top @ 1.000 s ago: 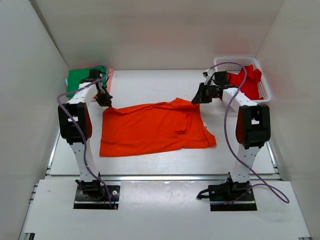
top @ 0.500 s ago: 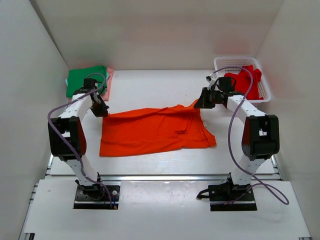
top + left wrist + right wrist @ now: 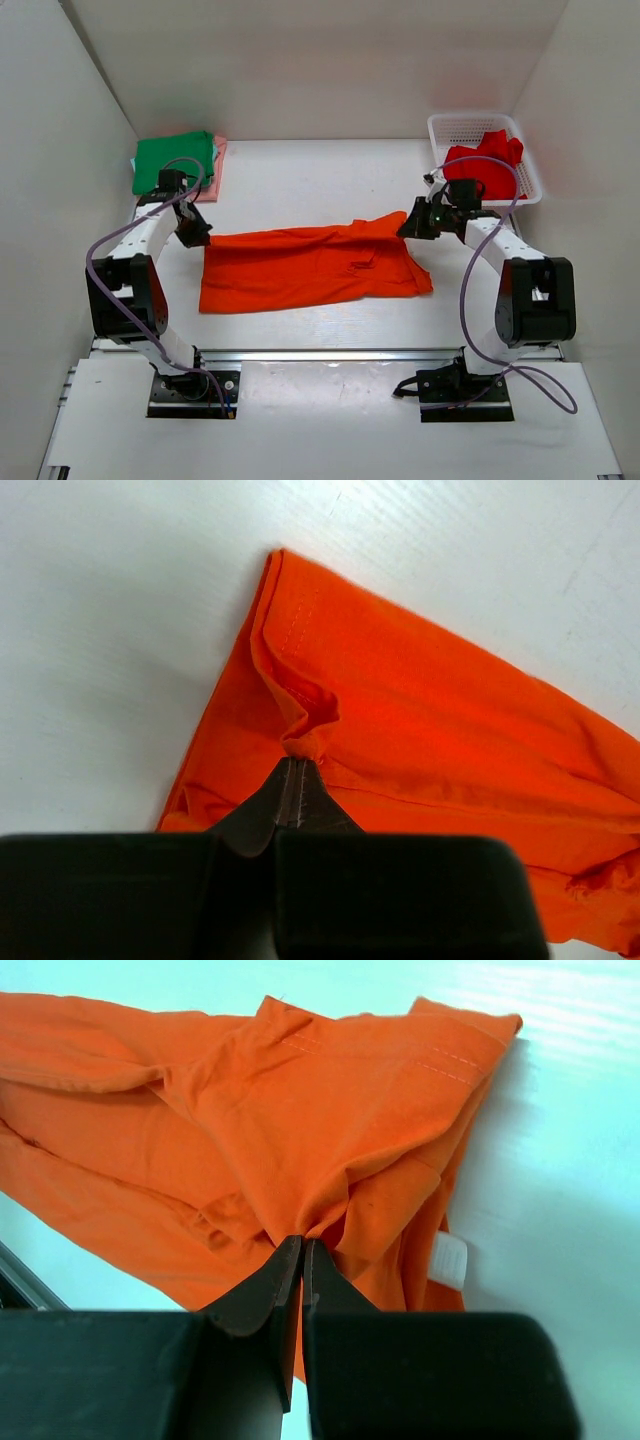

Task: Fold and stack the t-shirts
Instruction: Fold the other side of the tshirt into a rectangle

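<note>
If alone, red t-shirt (image 3: 485, 170) in basket (image 3: 470, 127).

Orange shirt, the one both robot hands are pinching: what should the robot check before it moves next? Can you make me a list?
1. The left gripper is shut on the orange t-shirt at its far left corner: ok.
2. The right gripper is shut on its far right edge: ok.
3. Cloth smooth between the two grips: not ok, it bunches up near the right gripper.
4. Near edge lying on the table: ok.
5. The green t-shirt, folded at the far left, lies apart from the orange one: ok.
6. How many layers each grip pinches: cannot tell.
</note>
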